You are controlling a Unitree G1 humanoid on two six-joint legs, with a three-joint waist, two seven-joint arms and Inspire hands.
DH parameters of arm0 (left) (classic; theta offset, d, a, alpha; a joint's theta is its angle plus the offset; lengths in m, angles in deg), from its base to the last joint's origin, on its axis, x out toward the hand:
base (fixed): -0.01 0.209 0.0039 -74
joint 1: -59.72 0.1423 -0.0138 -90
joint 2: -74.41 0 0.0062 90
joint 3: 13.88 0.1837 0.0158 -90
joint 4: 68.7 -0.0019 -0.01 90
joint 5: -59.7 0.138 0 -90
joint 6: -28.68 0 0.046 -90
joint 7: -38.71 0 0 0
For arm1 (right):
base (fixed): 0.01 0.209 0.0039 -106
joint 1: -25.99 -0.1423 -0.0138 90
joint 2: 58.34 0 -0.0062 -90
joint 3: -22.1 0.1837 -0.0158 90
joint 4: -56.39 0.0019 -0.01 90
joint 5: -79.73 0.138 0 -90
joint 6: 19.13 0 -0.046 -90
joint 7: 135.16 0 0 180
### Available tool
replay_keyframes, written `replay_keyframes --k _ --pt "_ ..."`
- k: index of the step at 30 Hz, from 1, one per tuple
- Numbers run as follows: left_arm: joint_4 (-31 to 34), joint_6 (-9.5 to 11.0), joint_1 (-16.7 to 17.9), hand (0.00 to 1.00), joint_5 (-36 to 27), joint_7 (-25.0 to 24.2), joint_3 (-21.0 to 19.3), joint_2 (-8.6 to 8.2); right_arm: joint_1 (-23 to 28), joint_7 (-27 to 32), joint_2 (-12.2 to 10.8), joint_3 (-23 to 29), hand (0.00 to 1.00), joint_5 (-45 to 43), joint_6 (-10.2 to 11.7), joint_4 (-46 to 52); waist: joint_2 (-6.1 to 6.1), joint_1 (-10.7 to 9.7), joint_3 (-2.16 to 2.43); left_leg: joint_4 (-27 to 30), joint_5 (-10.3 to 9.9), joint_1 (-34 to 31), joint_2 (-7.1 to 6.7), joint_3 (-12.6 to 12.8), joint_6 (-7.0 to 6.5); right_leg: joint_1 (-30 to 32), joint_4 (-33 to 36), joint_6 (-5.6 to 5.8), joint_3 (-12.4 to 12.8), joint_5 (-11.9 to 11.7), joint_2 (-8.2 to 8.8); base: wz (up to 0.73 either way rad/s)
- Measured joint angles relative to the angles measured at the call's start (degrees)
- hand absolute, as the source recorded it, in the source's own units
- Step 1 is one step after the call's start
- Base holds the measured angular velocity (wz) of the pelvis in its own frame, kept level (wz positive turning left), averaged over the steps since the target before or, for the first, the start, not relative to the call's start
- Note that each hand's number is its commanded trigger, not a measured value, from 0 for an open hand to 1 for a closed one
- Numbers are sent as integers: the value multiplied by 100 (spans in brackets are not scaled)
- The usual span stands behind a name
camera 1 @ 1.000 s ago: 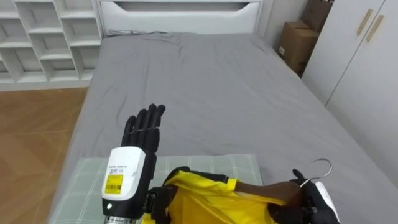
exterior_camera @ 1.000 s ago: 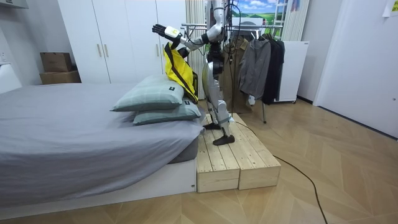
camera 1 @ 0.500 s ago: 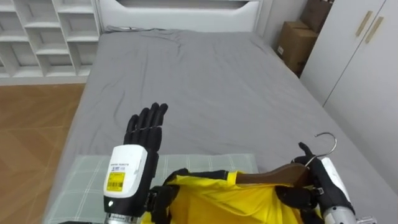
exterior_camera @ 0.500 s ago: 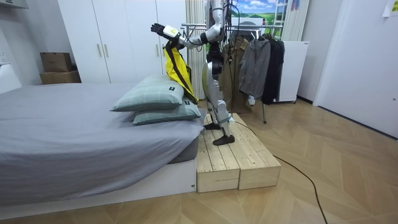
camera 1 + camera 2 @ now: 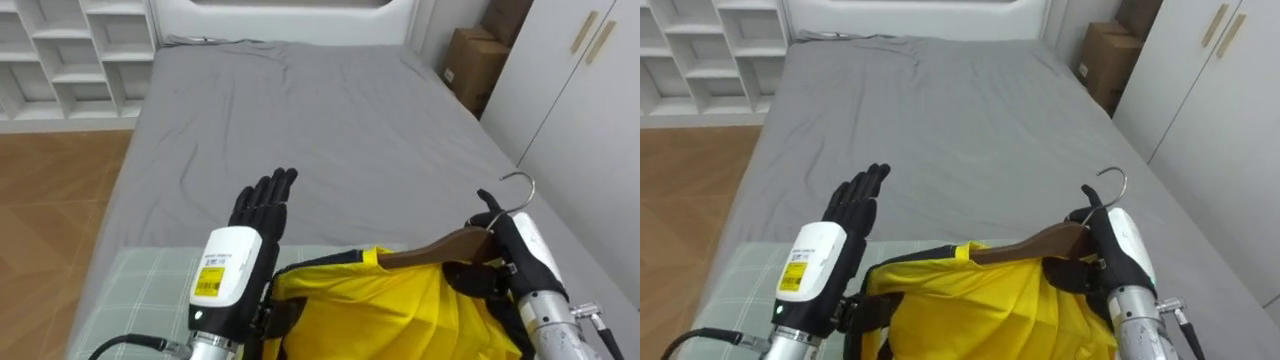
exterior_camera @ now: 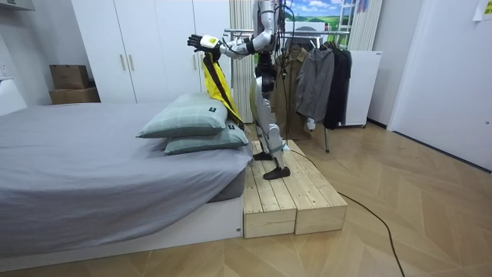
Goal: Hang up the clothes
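The right hand (image 5: 512,250) grasps the hanger (image 5: 445,246), so the yellow garment (image 5: 390,305) hangs free. The left hand (image 5: 258,212), fingers released and straight, seems to prop its collar.

You see the yellow garment (image 5: 400,310) cut off below the fingers; above its cloth the hanger (image 5: 445,247) shows left of the right hand (image 5: 520,255).

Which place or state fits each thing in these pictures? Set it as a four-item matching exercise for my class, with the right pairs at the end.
Things
1. yellow cloth garment
2. robot's left hand
3. robot's right hand
4. brown cardboard box

Places and states
a. fingers straight, holding nothing
b. next to the white wardrobe
c. draped on the brown wooden hanger
d. fingers curled round the hanger near its hook

Pairs: 1-c, 2-a, 3-d, 4-b
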State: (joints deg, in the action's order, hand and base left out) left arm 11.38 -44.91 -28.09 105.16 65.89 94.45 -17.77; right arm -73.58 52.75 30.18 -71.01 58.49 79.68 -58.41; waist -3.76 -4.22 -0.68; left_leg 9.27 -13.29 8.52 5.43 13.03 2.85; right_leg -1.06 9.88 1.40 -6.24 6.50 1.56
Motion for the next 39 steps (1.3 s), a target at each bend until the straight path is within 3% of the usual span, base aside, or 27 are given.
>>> replay_keyframes --k 9,23,31,39 --pt "16 -108 1 0 -307 -718 252 9 -186 -64 0 -1 100 -158 -3 0 -5 9 -2 8 0 -196 0 0 0 234 82 0 5 0 2 0" --pt "15 -108 38 0 -666 -811 222 95 -185 -2 0 16 100 -219 1 -149 56 -28 -4 19 0 -198 -8 36 0 246 90 0 11 0 16 -1" --pt "-35 -102 39 0 -1676 -954 172 275 -185 405 3 21 100 -619 177 -454 88 -24 -22 27 0 -98 -8 131 0 201 103 0 103 0 10 -6" --pt "-35 -103 99 0 -2242 -1443 -69 297 -151 450 119 36 100 -591 313 -655 130 -35 -47 45 0 -125 1 280 -1 291 181 2 138 -2 7 -4"
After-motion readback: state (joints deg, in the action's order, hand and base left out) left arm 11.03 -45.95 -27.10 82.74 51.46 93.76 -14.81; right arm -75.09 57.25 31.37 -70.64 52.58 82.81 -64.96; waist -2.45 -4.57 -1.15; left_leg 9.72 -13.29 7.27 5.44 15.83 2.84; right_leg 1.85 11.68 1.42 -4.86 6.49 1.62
